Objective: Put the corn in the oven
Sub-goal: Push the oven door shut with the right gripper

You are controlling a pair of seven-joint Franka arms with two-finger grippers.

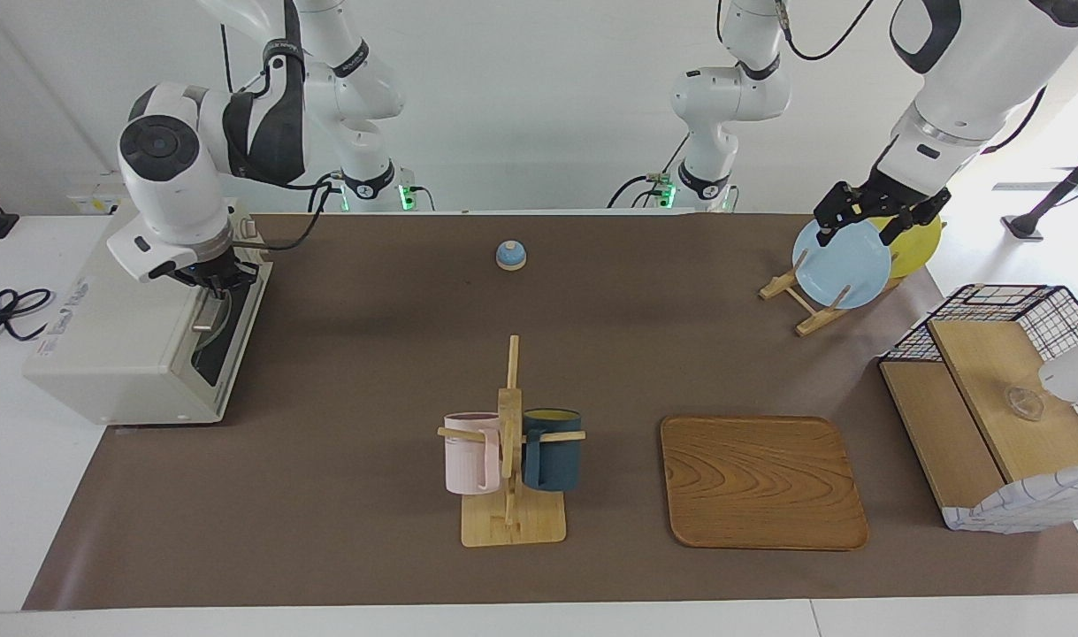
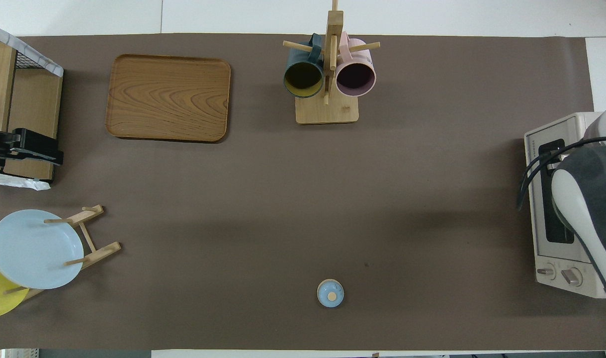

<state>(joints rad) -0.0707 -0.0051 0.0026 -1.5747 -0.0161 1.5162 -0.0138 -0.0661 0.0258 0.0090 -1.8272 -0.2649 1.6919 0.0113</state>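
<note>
The corn cannot be seen in either view: not on the desk [image 1: 370, 310], not in a claw, and not through the oven's glass, so where it lies cannot be told. The only bright yellow in sight is the round yellow plate [image 1: 921, 246], which stands against the blue plate [image 1: 844, 265] in the wooden rack [image 1: 804, 310] at the left arm's end.

The oven [image 1: 123, 354] sits at the right arm's end of the desk. The right claw [image 1: 211, 279] is down at the top edge of its door, where the handle would be. It is almost closed and just starting to open; whether the door is shut or slightly ajar cannot be told. The left claw [image 1: 866, 223] hangs beside the two plates with its fingers spread, grasping nothing.

The task looks to be at its opening step, with the door to be pulled down.

- The right claw could slip off the bar if its hold is shallow.
- A pull that does not follow the door's arc could drag the light oven across the desk.
- The dropped door swings out over the desk and may block a later approach.
- The left claw, up beside the plates, could knock them out of the rack if it lowers carelessly.
- The yellow plate could be mistaken for the corn.

There is a printed label on the oven's top and lettering on the arms, but none of it can be read.
</note>
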